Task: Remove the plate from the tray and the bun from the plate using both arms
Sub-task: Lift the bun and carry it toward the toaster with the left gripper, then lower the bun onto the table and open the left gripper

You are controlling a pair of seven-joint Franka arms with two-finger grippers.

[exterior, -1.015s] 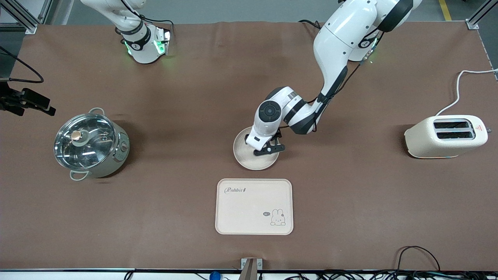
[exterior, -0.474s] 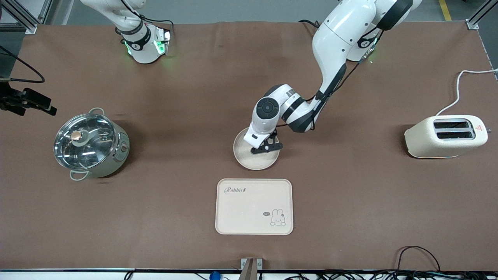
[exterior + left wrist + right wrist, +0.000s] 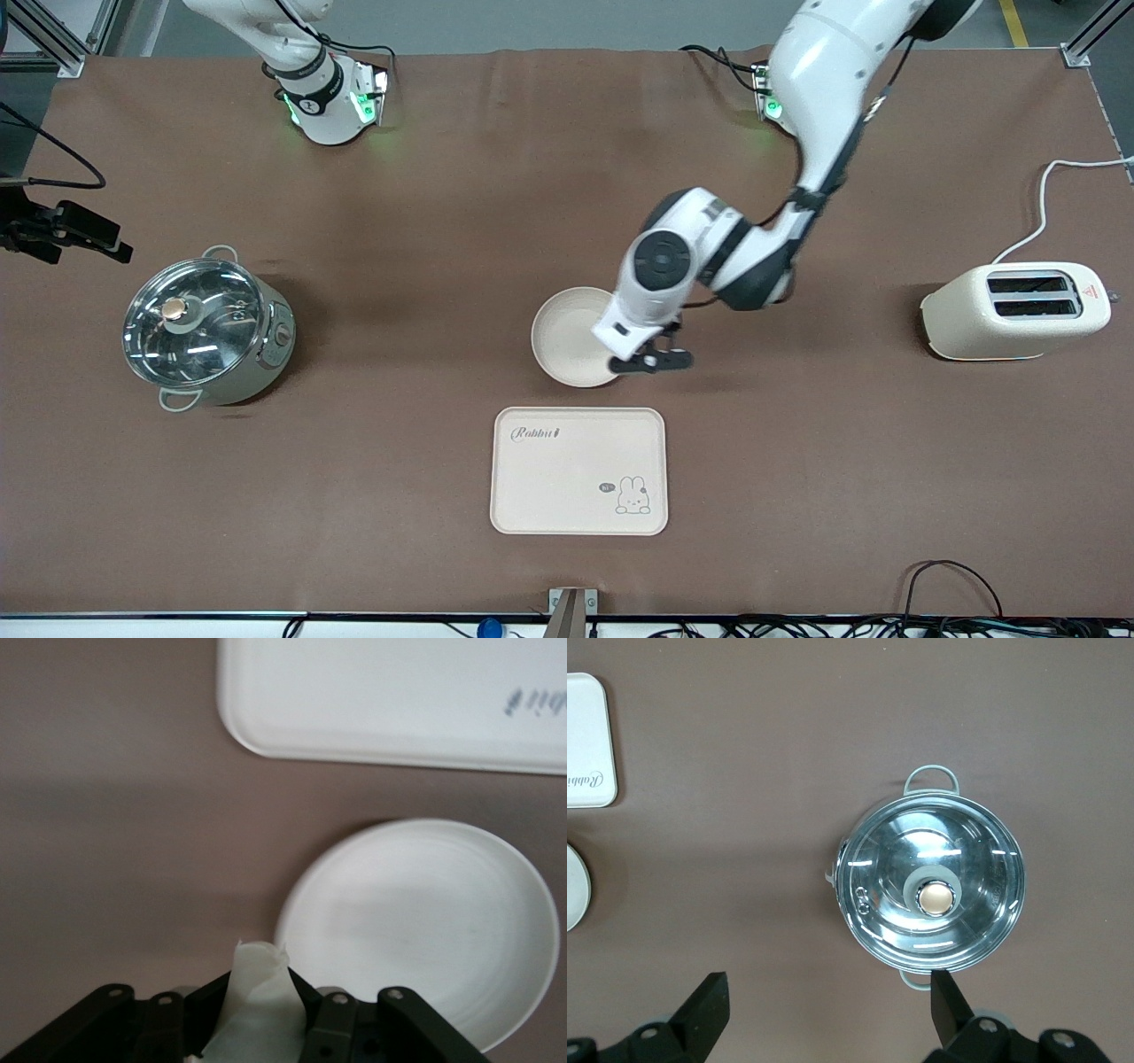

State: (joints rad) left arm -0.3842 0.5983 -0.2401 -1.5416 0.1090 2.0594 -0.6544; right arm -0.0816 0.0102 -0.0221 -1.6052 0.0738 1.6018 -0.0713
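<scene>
The round cream plate (image 3: 567, 337) lies on the brown table, a little farther from the front camera than the tray; it also shows in the left wrist view (image 3: 425, 921). My left gripper (image 3: 651, 361) hangs low at the plate's rim on the side toward the left arm's end. In the left wrist view the gripper (image 3: 261, 961) has its black fingers drawn together round a pale cream strip, and I cannot tell what the strip is. My right gripper (image 3: 828, 1010) is open and empty, high over the table beside the pot. So I cannot tell whether the bun is in my left gripper.
A cream rectangular tray (image 3: 576, 470) with a rabbit drawing lies near the front edge. A steel pot with a glass lid (image 3: 205, 330) stands toward the right arm's end. A cream toaster (image 3: 1014, 310) stands toward the left arm's end.
My left gripper has swung from over the plate's middle to its rim, toward the left arm's end. The plate has stayed in place.
</scene>
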